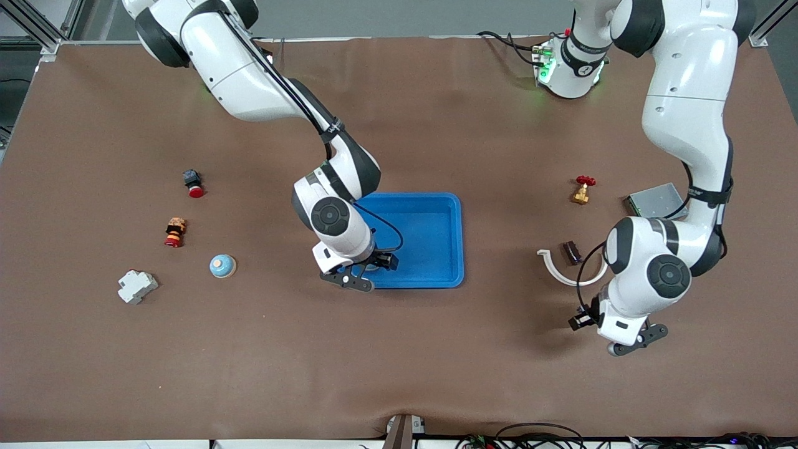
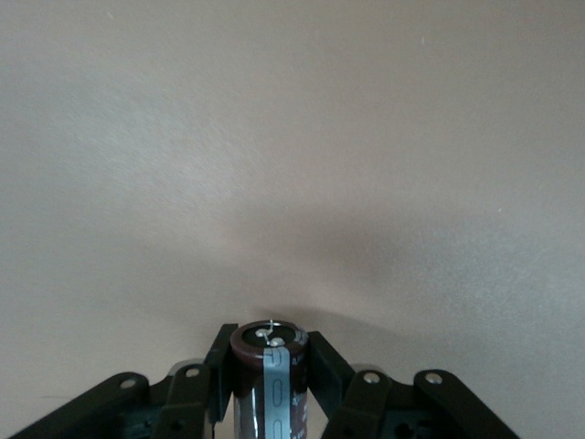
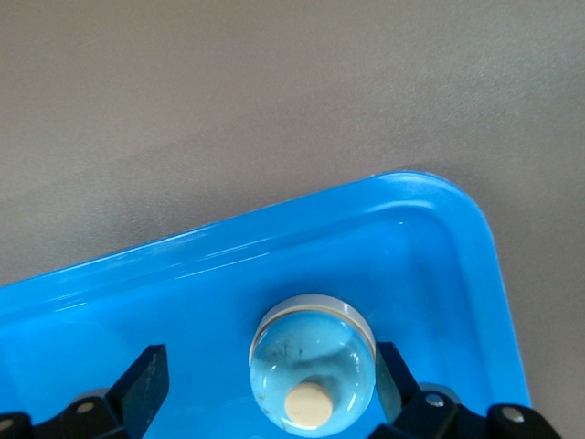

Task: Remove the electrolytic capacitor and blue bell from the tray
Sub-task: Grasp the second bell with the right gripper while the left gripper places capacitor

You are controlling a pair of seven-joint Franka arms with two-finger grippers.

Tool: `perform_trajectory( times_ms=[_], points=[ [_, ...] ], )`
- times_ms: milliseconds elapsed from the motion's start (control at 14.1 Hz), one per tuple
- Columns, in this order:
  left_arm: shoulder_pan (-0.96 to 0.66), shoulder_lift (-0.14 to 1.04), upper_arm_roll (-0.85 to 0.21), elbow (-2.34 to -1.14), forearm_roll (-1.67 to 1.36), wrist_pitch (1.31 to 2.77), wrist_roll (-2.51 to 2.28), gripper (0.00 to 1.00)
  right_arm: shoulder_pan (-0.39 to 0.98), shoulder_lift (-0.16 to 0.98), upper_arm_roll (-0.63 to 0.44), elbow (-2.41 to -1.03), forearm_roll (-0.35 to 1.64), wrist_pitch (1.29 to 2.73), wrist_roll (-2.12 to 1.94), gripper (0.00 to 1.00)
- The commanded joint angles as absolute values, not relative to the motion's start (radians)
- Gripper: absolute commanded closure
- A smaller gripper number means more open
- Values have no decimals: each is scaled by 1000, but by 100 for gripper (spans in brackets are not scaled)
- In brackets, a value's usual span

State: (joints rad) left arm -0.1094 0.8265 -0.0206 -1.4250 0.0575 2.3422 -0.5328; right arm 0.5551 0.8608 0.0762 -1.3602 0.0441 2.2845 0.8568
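While left hand grips capacitor, bell sits in tray.

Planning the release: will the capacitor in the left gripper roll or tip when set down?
The capacitor is cylindrical, so it likely rolls if laid sideways. Its flat end suggests it could stand, though tippy. The sleeve looks smooth, possibly slippery in the left gripper.
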Motion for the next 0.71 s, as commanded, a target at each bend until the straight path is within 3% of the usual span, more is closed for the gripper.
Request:
perform_trajectory(
  times_ms=[0, 569, 640],
  points=[
    [-107, 839, -21, -1422, 83, 2356, -537, 100, 566, 879, 66, -1330, 12, 2261, 882, 0],
    [-110, 847, -18, -1433, 84, 2352, -575, 100, 563, 881, 67, -1353, -40, 2263, 885, 0],
    [-112, 847, -15, -1434, 87, 2350, -578, 100, 563, 882, 67, -1354, -37, 2263, 888, 9]
  ],
)
